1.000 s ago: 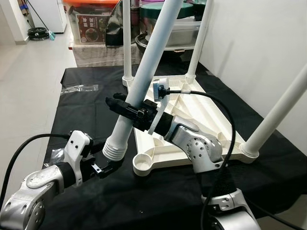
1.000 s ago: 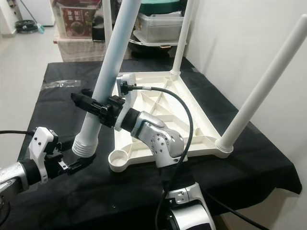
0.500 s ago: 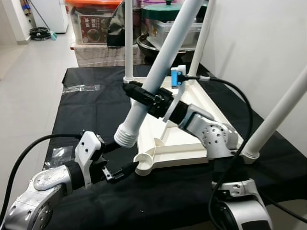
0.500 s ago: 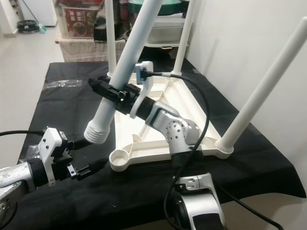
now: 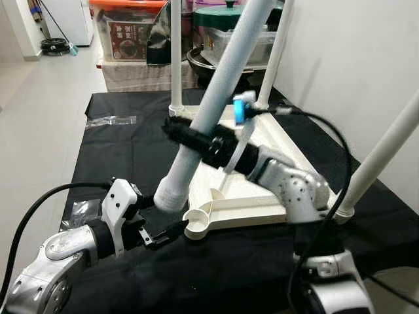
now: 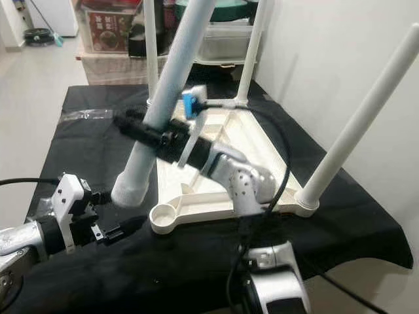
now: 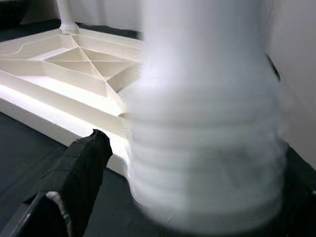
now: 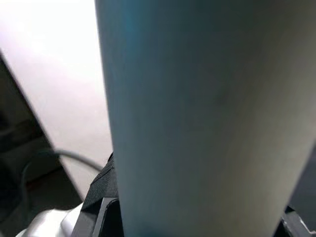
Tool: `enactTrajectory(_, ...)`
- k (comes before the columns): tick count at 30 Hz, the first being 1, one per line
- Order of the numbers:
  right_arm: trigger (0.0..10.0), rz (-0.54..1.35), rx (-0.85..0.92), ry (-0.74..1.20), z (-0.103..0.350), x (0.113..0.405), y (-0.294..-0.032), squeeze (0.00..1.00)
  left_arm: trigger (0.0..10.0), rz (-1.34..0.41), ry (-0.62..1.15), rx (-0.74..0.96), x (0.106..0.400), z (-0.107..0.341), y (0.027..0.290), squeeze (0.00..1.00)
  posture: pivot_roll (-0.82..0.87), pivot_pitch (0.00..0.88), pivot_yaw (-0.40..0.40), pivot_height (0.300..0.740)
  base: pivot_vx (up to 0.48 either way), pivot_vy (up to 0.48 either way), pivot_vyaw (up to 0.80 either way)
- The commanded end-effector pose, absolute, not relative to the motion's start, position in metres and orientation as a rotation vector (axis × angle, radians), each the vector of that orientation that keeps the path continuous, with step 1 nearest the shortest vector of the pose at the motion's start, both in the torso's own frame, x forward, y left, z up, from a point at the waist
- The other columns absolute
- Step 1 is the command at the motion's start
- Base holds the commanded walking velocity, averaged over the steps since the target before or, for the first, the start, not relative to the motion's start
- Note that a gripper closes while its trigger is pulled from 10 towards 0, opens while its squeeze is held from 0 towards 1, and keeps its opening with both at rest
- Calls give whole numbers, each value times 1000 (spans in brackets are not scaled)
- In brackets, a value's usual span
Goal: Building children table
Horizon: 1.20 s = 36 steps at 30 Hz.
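A loose white leg [image 5: 209,111] is held tilted over an upturned tabletop [image 5: 262,186].
The leg is clamped by the right tool [image 5: 186,139], its ribbed end just above the empty corner socket [image 5: 198,222]. The left tool [image 5: 169,230] is spread beside that corner on the black-draped counter [image 5: 124,154].

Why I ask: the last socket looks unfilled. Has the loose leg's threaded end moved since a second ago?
Yes. The threaded end of the loose leg, held by the right hand, has swung toward the tabletop's empty corner socket.
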State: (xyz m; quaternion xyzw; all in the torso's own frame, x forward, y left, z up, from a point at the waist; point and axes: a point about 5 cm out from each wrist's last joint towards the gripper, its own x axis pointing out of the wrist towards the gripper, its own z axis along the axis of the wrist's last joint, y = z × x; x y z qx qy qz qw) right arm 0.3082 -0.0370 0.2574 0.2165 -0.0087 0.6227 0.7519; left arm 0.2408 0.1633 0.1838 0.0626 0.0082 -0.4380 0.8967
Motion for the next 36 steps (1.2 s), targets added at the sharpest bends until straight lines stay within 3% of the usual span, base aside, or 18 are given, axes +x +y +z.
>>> enactTrajectory(1,10000,1429,451,-21,259,297,-28,0,10000,-893,0,139,245,187,165,0,68,0,-62,740,0,0,0)
enactTrajectory(12,10000,1474,424,-7,252,286,-20,0,10000,-870,-40,120,255,189,160,0,65,0,-61,740,0,0,0)
enactTrajectory(13,10000,1476,420,-8,252,285,-18,0,4941,-864,-52,114,258,190,157,0,60,0,-57,740,0,0,0)
enactTrajectory(14,10000,1476,420,-8,252,285,-18,0,4941,-864,-52,114,258,190,157,0,60,0,-57,740,0,0,0)
enactTrajectory(15,10000,1477,415,-10,251,283,-17,0,0,-878,-60,102,259,190,155,0,60,0,-57,740,0,0,0)
enactTrajectory(26,10000,1453,416,-30,254,284,-19,0,0,-907,-40,119,256,184,154,0,55,0,-53,740,0,0,0)
enactTrajectory(27,10000,1419,442,-45,255,288,-20,1000,0,-909,-33,132,255,184,154,0,58,0,-57,740,0,0,0)
enactTrajectory(29,10000,1419,442,-45,255,288,-20,1000,0,-909,-33,132,255,184,154,0,58,0,-57,740,0,0,0)
enactTrajectory(30,10000,1390,454,-62,257,291,-21,1000,6353,-928,-24,141,253,184,153,0,58,0,-57,740,0,0,0)
enactTrajectory(31,10000,1370,459,-74,257,294,-22,1000,10000,-946,-17,148,251,184,153,0,60,0,-59,740,0,0,0)
enactTrajectory(33,10000,1374,463,-93,259,294,-22,1000,10000,-962,-14,147,249,185,152,0,60,0,-59,740,0,0,0)
enactTrajectory(34,10000,1448,447,-115,259,288,-24,710,10000,-1012,3,132,243,185,150,0,65,0,-63,740,0,0,0)
enactTrajectory(35,10000,1448,447,-115,259,288,-24,710,10000,-1012,3,132,243,185,150,0,65,0,-63,740,0,0,0)
enactTrajectory(36,10000,1541,411,-116,255,280,-26,0,10000,-1082,30,124,234,184,146,0,67,0,-63,740,0,0,0)
